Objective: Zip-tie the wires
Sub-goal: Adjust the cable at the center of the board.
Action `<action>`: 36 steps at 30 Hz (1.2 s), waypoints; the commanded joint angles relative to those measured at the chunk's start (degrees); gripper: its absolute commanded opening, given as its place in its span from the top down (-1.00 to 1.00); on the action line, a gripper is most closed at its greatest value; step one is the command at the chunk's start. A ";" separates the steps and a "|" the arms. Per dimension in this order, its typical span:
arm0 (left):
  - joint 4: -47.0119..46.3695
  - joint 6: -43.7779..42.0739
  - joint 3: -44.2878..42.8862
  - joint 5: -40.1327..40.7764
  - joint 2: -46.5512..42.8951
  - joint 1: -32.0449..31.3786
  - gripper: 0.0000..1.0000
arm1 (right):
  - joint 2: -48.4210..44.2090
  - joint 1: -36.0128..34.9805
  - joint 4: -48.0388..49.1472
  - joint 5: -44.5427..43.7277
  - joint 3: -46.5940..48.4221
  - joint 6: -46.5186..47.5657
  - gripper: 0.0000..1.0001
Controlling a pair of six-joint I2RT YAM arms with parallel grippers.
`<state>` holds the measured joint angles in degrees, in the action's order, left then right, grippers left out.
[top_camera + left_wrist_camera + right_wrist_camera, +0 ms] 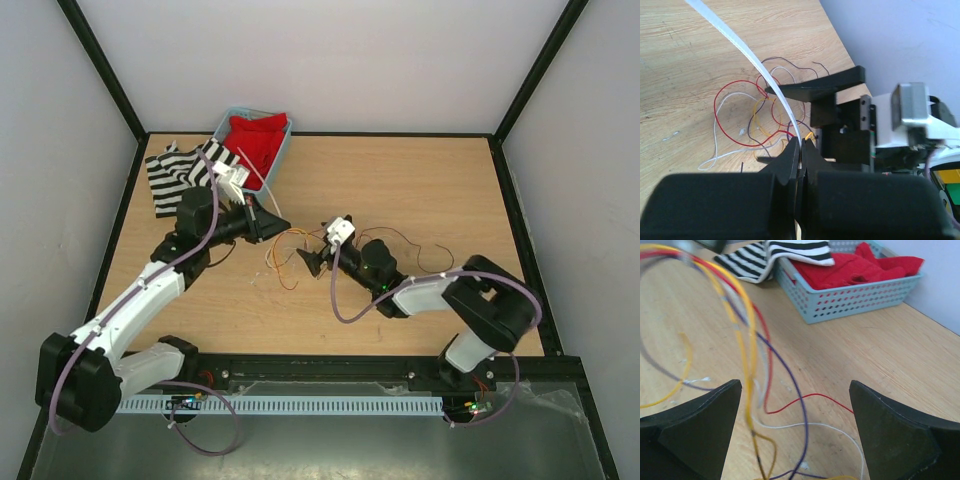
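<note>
Wires (751, 345) judged v. light, limp, slippery; best gathered where strands bunch, approx. 9 o'clock inside wide-open R gripper (795, 430). Zip tie (755, 57) is pinched by L gripper (801, 150).

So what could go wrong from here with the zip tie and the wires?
1. The right gripper is open and the wires fan out between its fingers, crowding one side; closing may catch only some strands.
2. The left gripper pinches the zip tie, whose long free length arcs away and could swing or slip.
3. Both grippers sit close together over the wires and might bump.
</note>
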<state>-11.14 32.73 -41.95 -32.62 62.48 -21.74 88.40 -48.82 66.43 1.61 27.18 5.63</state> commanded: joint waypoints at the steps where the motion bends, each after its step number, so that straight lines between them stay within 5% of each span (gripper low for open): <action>1: 0.61 0.96 -2.20 0.18 -3.71 -0.28 1.00 | 5.43 -0.49 14.95 -11.03 1.88 -0.12 -0.99; 13: 6.40 1.29 -5.84 -0.60 -13.07 0.11 1.00 | 18.15 0.66 27.87 -20.54 6.40 -1.43 -0.99; 22: 8.68 1.95 -2.95 -0.42 -15.41 0.25 1.00 | 19.09 12.41 25.88 -15.86 8.12 -8.37 -0.99; 31: 8.61 -1.24 -3.20 2.12 -9.53 0.54 1.00 | 14.67 25.48 0.01 -4.83 15.87 -11.88 -0.99; 36: 8.50 -3.54 -6.28 4.30 -3.64 1.14 1.00 | 12.18 31.94 -30.55 7.33 27.11 -11.80 -0.99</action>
<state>-1.78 31.66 -44.49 -30.22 55.61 -21.39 104.27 -20.32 61.56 -1.76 45.98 -4.99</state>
